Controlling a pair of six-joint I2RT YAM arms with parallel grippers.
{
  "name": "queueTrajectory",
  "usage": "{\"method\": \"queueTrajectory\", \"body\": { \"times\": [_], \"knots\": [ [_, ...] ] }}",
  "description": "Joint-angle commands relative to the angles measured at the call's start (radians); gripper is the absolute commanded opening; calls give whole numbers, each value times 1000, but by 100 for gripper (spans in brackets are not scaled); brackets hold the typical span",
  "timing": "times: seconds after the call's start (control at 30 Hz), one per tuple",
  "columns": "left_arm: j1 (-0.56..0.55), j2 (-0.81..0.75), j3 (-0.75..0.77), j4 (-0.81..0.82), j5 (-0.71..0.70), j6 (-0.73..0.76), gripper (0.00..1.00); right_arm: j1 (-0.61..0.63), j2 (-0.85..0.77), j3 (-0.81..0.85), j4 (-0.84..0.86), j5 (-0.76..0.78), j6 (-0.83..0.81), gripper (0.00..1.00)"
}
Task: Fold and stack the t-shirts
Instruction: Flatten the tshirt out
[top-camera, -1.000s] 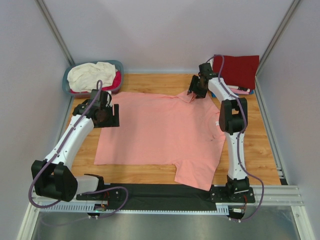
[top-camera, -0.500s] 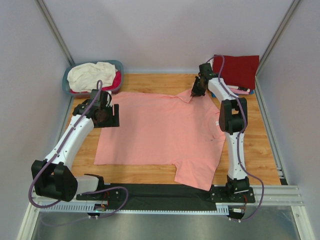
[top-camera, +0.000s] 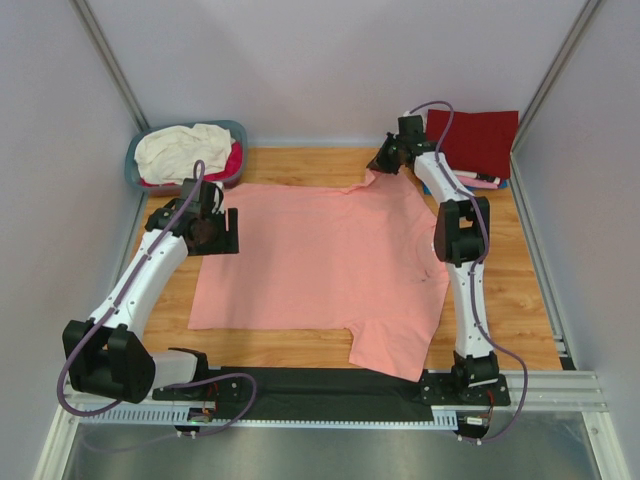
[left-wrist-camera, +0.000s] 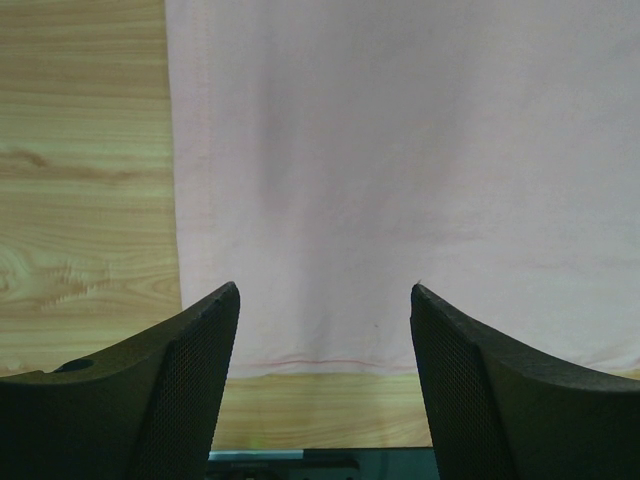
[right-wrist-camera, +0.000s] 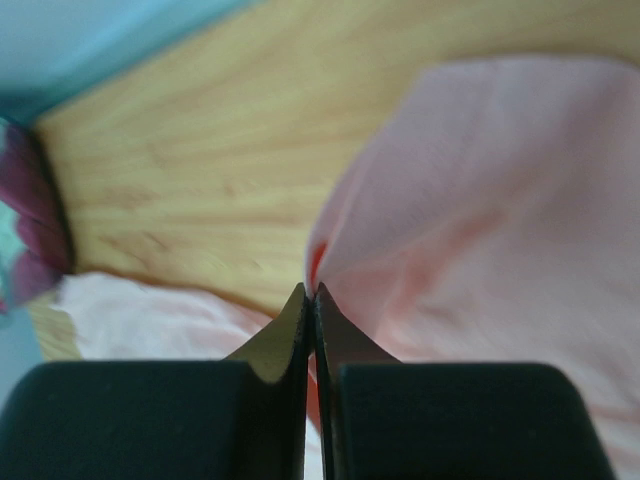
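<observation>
Soft salmon tee (top-camera: 310, 260) flat on grained tabletop (top-camera: 520, 300), right pincer (right-wrist-camera: 312, 292) clamped on its edge (left pincer (left-wrist-camera: 323, 287) gaping)

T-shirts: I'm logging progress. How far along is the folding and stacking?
Done: a folded dark red shirt lies in the far right corner. In hand: the salmon shirt lies spread flat, the right gripper shut on its far edge, the left gripper open above it. Left: folding it, plus the shirts in the basket.

CHANGE | right end effector (top-camera: 384, 162) closed, moved farther back | salmon-pink cloth t-shirt (top-camera: 320, 260) far corner pinched, pulled into a peak
</observation>
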Motion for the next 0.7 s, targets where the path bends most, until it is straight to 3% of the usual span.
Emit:
{"method": "queueTrajectory", "body": {
  "times": [0.0, 0.03, 0.2, 0.4, 0.53, 0.67],
  "knots": [
    [0, 8, 14, 19, 14, 26, 76, 7, 118, 97, 271, -86, 197, 38],
    [0, 9, 14, 17, 8, 26, 75, 6, 141, 112, 311, -102, 221, 53],
    [0, 21, 12, 17, 11, 26, 75, 6, 219, 146, 496, -123, 330, 61],
    [-1, 25, 12, 17, 11, 26, 75, 7, 77, 54, 560, -111, 253, 71],
    [-3, 22, 12, 19, 5, 26, 75, 6, -55, 24, 527, -116, 181, 87],
    [-4, 20, -2, 27, 47, -3, 76, 3, -238, -38, 294, -79, 82, 94]
  ]
}}
